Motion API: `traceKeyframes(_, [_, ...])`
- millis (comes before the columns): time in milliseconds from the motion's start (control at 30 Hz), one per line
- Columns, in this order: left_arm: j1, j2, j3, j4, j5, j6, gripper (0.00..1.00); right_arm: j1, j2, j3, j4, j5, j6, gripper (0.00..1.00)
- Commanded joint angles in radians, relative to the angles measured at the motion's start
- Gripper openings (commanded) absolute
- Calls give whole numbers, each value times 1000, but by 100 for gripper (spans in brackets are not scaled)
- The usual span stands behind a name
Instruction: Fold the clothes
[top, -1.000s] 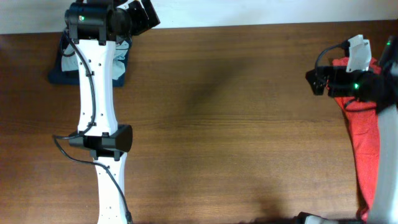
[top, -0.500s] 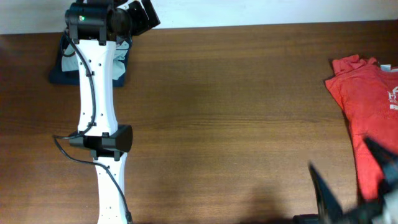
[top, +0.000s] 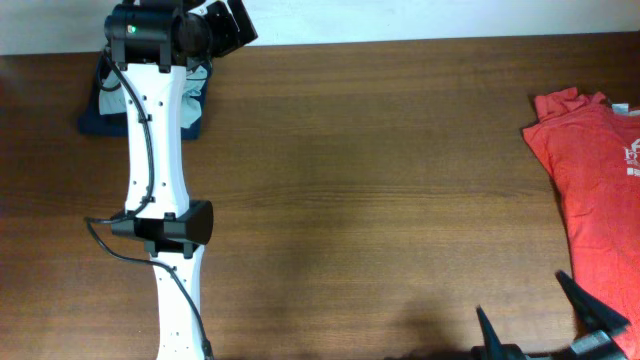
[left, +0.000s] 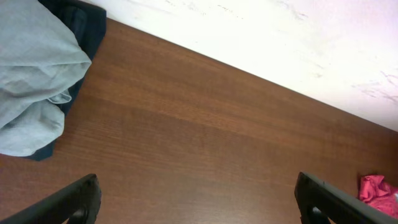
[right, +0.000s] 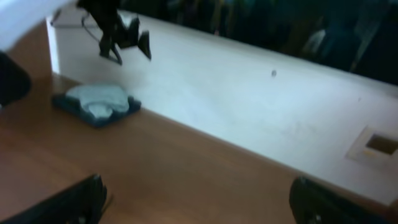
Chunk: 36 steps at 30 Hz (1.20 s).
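A red T-shirt (top: 592, 190) lies loosely spread at the table's right edge; a corner of it shows in the left wrist view (left: 377, 190). A folded stack, light blue cloth on dark navy (top: 192, 100), sits at the far left corner, also in the left wrist view (left: 34, 74) and the right wrist view (right: 98, 102). My left gripper (left: 199, 202) is open and empty, raised near the far left corner beside the stack. My right gripper (top: 545, 325) is open and empty at the front right edge, apart from the shirt; it also shows in the right wrist view (right: 199, 199).
The brown wooden table (top: 380, 180) runs wide between the stack and the shirt. A white wall (left: 280, 37) borders the far edge. My left arm (top: 155, 200) stretches along the left side of the table.
My right arm has pulled back from over the shirt's top to the front right edge, leaving the shirt lying uncovered. The left arm has not moved.
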Motion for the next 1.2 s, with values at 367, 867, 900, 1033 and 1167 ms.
traceKeyframes(367, [0, 7, -2, 2, -11, 5, 99, 8, -153, -876, 1034, 40, 200, 98])
traceKeyframes(867, [0, 7, -2, 2, -11, 5, 99, 9, -153, -1083, 1074, 234, 292, 99])
traceKeyframes(900, [0, 7, -2, 2, -11, 5, 99, 9, -153, -1083, 1059, 241, 293, 99])
traceKeyframes(1033, [0, 7, -2, 2, -11, 5, 99, 9, -152, -1083, 991, 244, 291, 98])
traceKeyframes(1167, [0, 7, -2, 2, -11, 5, 99, 9, -152, -1083, 992, 244, 290, 98])
